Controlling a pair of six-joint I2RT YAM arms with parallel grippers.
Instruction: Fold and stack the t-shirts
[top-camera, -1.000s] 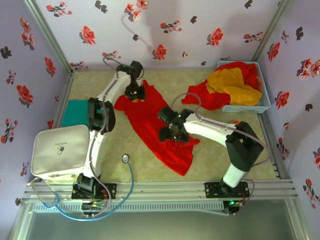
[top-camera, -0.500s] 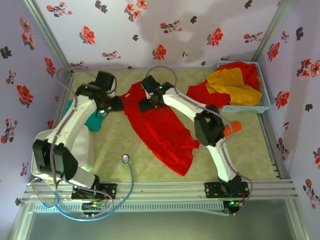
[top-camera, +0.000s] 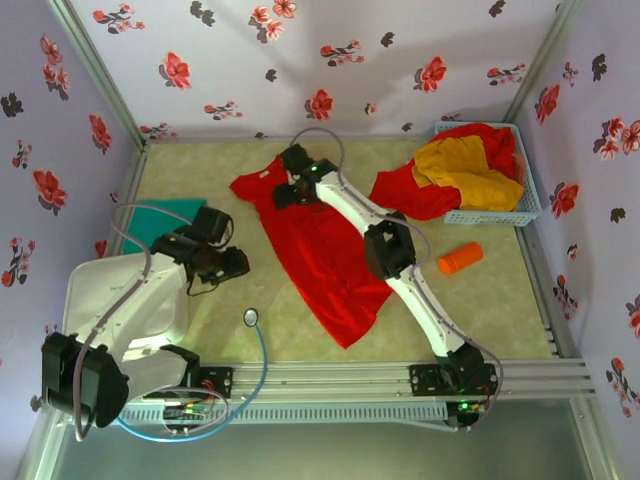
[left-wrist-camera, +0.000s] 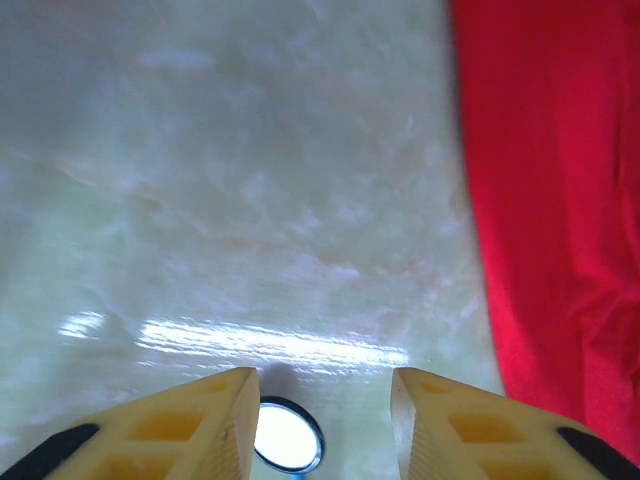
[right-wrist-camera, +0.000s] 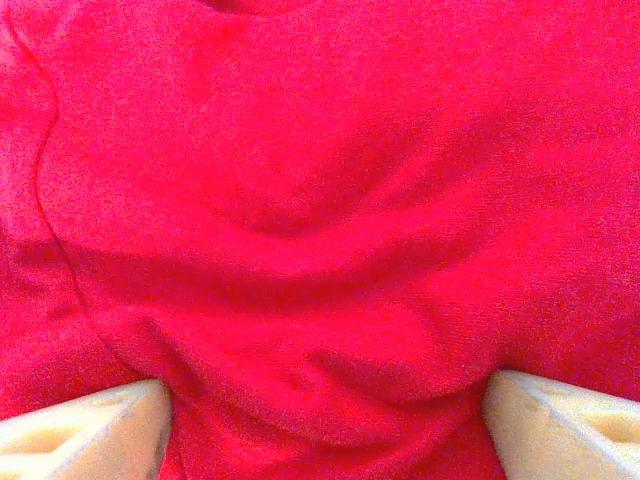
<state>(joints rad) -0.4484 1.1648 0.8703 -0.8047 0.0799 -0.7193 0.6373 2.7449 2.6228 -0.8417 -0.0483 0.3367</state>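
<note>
Looking down on a bright red t-shirt (top-camera: 320, 250) lying spread flat on a pale marbled table (top-camera: 480, 310), with the collar end toward the far wall and the hem slanting toward the near edge.

Resting the right gripper (top-camera: 285, 195) on the collar end of that shirt. Showing, from its wrist camera, pale fingers (right-wrist-camera: 80, 425) spread wide, with a soft ridge of red cloth bulging between them rather than being pinched.

Holding the left gripper (top-camera: 237, 264) over bare table just left of the shirt, yellow fingers (left-wrist-camera: 180, 420) parted and gripping nothing. Glimpsing a small round blue-rimmed disc (left-wrist-camera: 287, 447) on the table under the gap, left of the shirt's hem, with a blue cable (top-camera: 262, 370) trailing from it toward the near edge.

Showing a pale blue mesh basket (top-camera: 530, 205) well to the right of the shirt's collar end. Holding inside it a crumpled mustard-yellow t-shirt (top-camera: 465, 165) on top, with more red t-shirt cloth (top-camera: 497, 140) heaping behind it and spilling over the basket's left rim onto the table, near the spread shirt.

Showing an orange cylinder (top-camera: 460, 258) lying on its side to the right of the shirt's middle. Showing a teal-green t-shirt (top-camera: 170, 212) lying flat well to the left of the shirt, and a white square pad (top-camera: 110, 295) further left of the hem end, partly under the left arm.
</note>
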